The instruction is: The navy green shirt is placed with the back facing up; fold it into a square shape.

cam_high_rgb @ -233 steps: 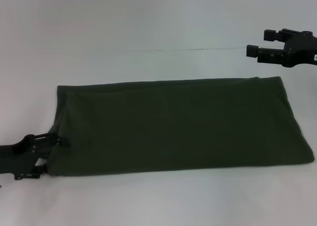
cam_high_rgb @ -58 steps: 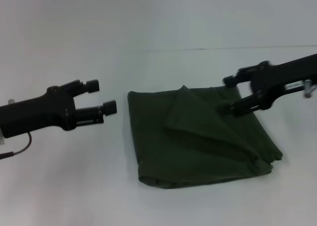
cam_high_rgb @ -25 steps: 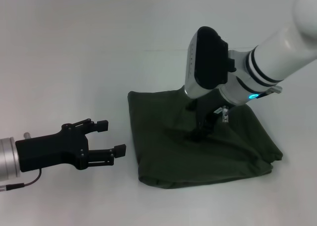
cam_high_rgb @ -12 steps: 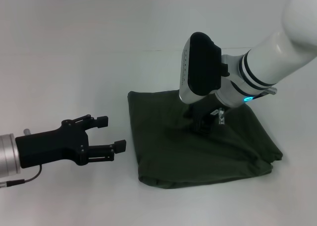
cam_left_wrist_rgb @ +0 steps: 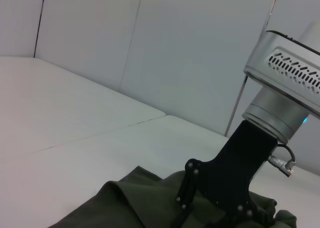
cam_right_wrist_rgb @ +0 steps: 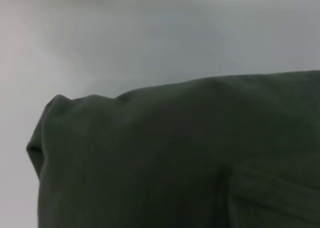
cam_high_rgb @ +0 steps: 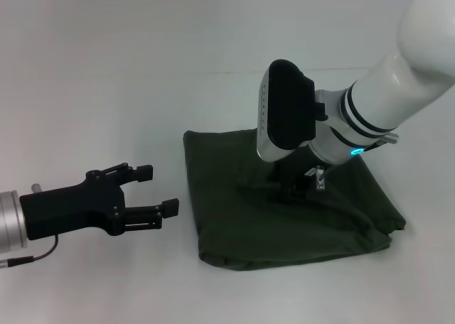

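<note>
Here, folded green shirt point(cam_high_rgb: 284, 217) beneath right gripper point(cam_high_rgb: 288, 185) pressing down mid-cloth, finger state impossible to tell, left gripper point(cam_high_rgb: 158, 190) just beside shirt's edge, fingers spread apart.

The navy green shirt point(cam_high_rgb: 284, 210) is now lying folded into a rough square instead of a long strip. The right gripper point(cam_high_rgb: 290, 183) is pressing down on its middle, having swung in from the far right. The left gripper point(cam_high_rgb: 158, 189), fingers spread, is hovering just left of the shirt, higher and nearer than two seconds ago.
</note>
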You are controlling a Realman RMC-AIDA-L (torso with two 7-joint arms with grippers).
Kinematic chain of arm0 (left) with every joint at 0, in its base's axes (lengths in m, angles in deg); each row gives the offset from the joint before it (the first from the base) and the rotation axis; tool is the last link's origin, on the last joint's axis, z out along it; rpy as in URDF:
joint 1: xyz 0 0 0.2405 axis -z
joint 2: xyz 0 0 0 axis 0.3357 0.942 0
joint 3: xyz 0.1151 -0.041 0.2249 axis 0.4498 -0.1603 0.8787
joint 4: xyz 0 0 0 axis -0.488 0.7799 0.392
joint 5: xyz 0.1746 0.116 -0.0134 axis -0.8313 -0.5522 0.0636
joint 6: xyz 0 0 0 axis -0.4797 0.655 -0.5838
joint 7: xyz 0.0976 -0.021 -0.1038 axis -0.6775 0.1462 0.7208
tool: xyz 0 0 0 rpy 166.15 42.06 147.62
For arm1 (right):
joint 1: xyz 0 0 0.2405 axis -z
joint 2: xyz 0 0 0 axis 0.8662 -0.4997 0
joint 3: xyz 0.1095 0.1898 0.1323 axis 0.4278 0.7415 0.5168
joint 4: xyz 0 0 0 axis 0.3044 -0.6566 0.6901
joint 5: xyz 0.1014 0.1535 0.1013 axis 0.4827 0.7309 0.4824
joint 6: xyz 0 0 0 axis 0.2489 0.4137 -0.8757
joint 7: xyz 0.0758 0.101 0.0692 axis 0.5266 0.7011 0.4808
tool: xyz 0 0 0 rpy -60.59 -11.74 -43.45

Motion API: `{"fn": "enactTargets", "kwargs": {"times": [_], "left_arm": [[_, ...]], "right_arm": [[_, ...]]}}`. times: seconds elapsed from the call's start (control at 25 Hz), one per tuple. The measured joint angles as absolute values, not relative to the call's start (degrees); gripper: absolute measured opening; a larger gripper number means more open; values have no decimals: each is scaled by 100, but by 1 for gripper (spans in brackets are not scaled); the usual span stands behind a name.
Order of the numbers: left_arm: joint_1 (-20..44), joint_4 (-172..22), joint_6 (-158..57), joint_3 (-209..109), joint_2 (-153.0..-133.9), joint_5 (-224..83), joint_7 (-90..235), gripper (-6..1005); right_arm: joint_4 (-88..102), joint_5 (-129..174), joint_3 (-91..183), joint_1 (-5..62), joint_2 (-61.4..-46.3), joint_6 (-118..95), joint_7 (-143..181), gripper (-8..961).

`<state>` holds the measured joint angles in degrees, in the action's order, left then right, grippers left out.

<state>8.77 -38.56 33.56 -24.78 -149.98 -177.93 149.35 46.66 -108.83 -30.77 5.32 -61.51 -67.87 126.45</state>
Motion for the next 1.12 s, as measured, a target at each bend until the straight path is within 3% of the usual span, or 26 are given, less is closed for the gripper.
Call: {"fn": "enactTargets", "kwargs": {"times": [0.52, 0.76, 1.12], "left_arm": [[877, -3861, 3377, -2478, -15013, -17775, 14936, 949], [877, -3858, 3382, -2479, -15015, -17775, 14926, 949], [889, -3841, 3394, -2464, -15003, -17775, 14923, 949]], "right_arm": [[4677, -10903, -3171, 614, -6147, -6558, 12664, 161], [4958, -10861, -2922, 742, -6122, -6599, 12696, 3], [5753, -10710, -1538, 1235, -6090, -7214, 12955, 8]]}}
